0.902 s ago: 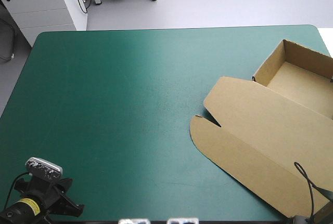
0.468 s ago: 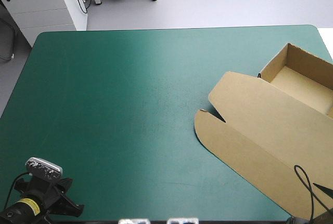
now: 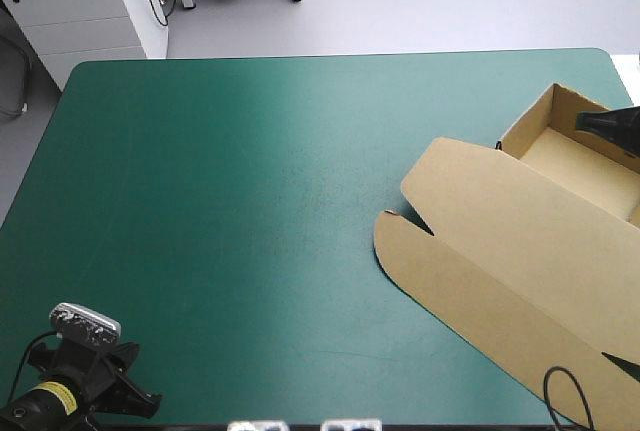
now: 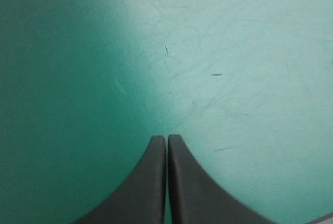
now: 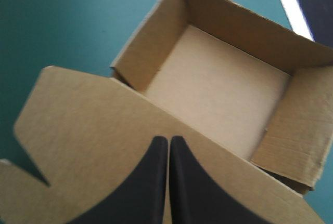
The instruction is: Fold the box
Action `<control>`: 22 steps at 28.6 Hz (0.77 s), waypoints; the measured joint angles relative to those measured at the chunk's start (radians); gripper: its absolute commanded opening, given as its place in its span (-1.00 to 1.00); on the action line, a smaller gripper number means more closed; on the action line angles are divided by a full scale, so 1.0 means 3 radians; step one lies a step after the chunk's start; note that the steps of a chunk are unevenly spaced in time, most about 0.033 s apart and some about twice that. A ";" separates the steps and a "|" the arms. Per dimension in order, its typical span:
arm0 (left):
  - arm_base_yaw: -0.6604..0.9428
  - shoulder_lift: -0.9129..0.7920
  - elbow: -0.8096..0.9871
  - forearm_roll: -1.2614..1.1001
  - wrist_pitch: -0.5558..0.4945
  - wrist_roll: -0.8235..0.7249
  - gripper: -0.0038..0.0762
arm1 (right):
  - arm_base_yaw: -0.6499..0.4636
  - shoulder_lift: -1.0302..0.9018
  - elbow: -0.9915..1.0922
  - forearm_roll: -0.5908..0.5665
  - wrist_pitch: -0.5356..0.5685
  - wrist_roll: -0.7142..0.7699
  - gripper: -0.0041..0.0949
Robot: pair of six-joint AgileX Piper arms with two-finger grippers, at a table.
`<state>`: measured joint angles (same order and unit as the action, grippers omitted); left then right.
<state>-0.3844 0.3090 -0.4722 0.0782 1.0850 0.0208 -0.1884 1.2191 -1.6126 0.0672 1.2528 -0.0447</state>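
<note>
1. The teal-green worktop (image 3: 220, 181) stretched mostly to the left of the box, which occupied its right side.
2. The brown box (image 3: 520, 241) stood as an open tray with its walls raised and its lid lying flat on the cover. The tray formed the box's far end, and the lid with its rounded flap formed the near end.
3. The right pincer (image 5: 168, 140) was clenched on nothing, its black fingers meeting in a point. It hovered above the box where the lid joined the tray.
4. The left pincer (image 4: 166, 137) was likewise clenched on nothing, over bare cover well to the left of the box.
</note>
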 measured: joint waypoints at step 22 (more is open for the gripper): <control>0.0000 0.0000 0.0000 0.0000 0.0000 0.0008 -0.92 | 0.1065 -0.2749 0.3234 -0.0040 -0.0221 0.0277 -0.93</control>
<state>-0.3844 0.3090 -0.4722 0.0782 1.0850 0.0230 0.1311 0.3943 -0.6424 0.0551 1.1866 0.0384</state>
